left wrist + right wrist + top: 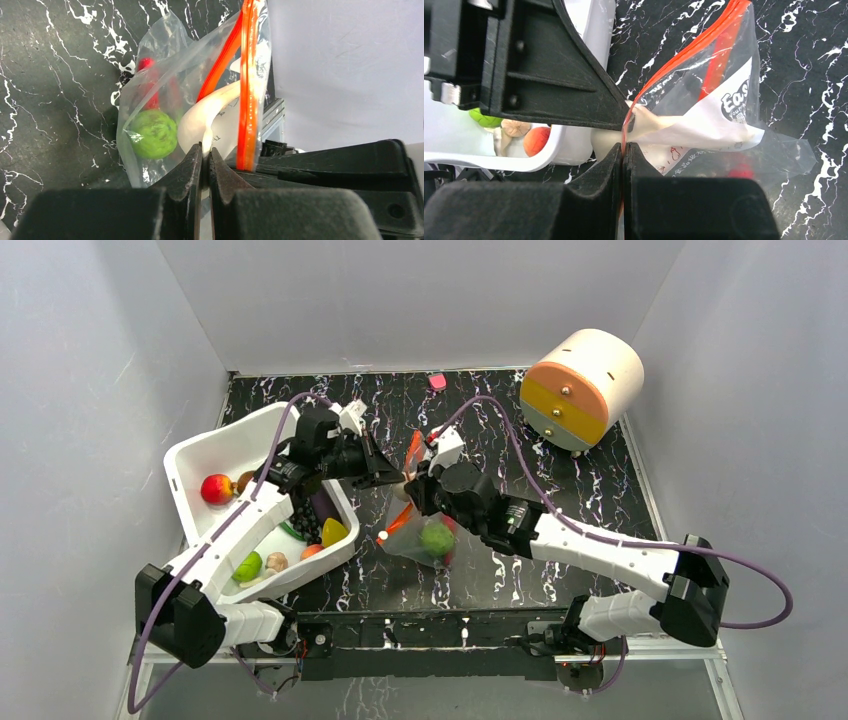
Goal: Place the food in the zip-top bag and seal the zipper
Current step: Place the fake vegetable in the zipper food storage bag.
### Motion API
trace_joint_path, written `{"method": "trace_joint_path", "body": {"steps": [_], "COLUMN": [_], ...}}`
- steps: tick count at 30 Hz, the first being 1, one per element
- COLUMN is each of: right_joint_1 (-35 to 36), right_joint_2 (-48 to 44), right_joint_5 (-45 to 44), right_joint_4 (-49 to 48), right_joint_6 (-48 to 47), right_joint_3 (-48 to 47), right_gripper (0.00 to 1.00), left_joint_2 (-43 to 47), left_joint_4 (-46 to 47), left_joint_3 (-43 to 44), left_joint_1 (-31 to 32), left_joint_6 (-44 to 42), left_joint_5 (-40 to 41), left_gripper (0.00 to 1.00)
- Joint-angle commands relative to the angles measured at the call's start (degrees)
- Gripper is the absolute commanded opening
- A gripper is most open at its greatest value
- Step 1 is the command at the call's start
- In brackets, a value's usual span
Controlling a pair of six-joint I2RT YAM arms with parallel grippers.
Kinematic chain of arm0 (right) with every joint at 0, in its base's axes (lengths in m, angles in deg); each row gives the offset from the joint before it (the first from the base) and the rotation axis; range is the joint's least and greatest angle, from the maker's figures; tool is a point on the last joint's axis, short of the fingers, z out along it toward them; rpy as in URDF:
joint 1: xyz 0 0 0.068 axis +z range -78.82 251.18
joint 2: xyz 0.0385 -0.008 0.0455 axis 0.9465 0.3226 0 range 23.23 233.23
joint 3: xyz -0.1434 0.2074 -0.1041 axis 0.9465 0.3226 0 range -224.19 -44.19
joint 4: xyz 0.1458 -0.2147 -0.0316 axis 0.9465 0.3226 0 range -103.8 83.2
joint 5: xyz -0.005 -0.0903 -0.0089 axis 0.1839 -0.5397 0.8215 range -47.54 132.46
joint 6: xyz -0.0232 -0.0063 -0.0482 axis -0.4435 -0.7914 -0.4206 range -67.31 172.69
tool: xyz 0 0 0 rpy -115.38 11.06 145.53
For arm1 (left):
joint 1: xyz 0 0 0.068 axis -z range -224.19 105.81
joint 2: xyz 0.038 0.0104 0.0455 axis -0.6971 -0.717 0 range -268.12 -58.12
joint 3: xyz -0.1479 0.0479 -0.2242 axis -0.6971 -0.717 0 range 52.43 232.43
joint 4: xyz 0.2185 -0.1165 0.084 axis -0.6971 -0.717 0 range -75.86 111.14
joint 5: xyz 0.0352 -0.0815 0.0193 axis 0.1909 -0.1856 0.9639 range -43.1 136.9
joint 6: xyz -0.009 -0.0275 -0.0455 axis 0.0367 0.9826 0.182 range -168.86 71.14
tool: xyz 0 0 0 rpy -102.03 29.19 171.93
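The left gripper [205,162] pinches a white food item by its thin end, the right gripper the zip-top bag's zipper [247,75]. The green round fruit [152,134] inside shows from the left wrist, not the right

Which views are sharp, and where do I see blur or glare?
Top view: even light, sharp all over, no harsh glare. Left wrist view: the left gripper near the lens is blurred, the green fruit is clearer, and the bag glints. Right wrist view: the right gripper is blurred; the label reads sharply.
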State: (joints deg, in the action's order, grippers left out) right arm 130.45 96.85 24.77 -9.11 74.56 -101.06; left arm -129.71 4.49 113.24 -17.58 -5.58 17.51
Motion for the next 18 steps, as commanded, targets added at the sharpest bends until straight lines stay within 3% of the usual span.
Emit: {"method": "trace_joint_path", "body": {"steps": [1,7,12,13,18], "right_joint_1": [0.5,0.5,0.5,0.5,0.5], "right_joint_2": [-4.0,-5.1,-4.8,-4.1,-4.5], "right_joint_5": [-0.3,-2.7,0.0,-0.2,1.7], "right_joint_4": [-8.9,-11.2,-13.2,-13.2,-12.1], "right_joint_6": [2.5,4.6,7.3,7.3,8.2], "right_joint_3": [1.2,3.8,3.9,4.2,4.0], "right_gripper": [0.00,0.00,0.00,0.00,0.00], "left_joint_2": [2.7,5.9,7.6,8.4,8.1], "left_joint_4": [-0.1,3.7,16.6,23.7,21.4], "left_joint_3": [-1.9,-6.0,-12.5,-15.7,-14.8], "left_joint_1": [1.5,2.3,3.0,3.1,3.7], "left_joint_6": [-3.3,-2.8,4.6,9.0,5.3], "left_joint_5": [-2.4,-5.7,-12.1,-13.8,-10.4], "left_gripper": [0.00,0.00,0.00,0.00,0.00]}}
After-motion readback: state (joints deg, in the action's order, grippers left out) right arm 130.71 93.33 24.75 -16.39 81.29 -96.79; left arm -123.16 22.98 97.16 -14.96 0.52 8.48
